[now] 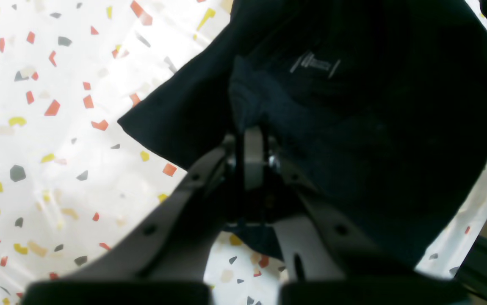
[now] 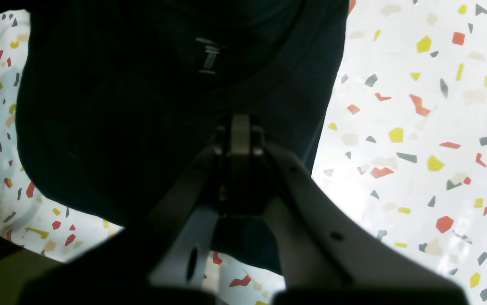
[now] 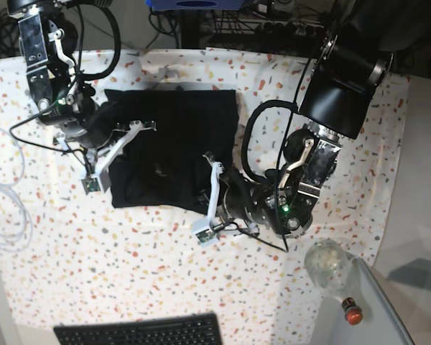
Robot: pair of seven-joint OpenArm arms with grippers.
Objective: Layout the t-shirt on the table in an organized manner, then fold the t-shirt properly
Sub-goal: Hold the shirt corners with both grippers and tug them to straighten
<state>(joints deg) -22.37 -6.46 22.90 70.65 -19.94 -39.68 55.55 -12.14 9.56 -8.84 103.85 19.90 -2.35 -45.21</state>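
Note:
The black t-shirt [image 3: 169, 136] lies partly folded on the speckled table [image 3: 129, 266], with its pale label mark [image 1: 315, 65] showing, also in the right wrist view [image 2: 207, 55]. My left gripper [image 3: 210, 164] is at the shirt's right lower edge. In its wrist view the left gripper [image 1: 253, 133] is shut on a raised bunch of the t-shirt [image 1: 374, 148]. My right gripper [image 3: 146, 127] is at the shirt's left side. In its wrist view the right gripper [image 2: 240, 125] is shut and empty, just above the t-shirt [image 2: 120, 127]. The table also shows in both wrist views [image 1: 36, 169] [image 2: 417, 169].
A black keyboard [image 3: 140, 332] lies at the table's front edge. A clear bottle [image 3: 329, 264] with a red cap [image 3: 352, 313] lies at the front right. White cable [image 3: 3, 208] loops on the left. Dark equipment stands behind the table.

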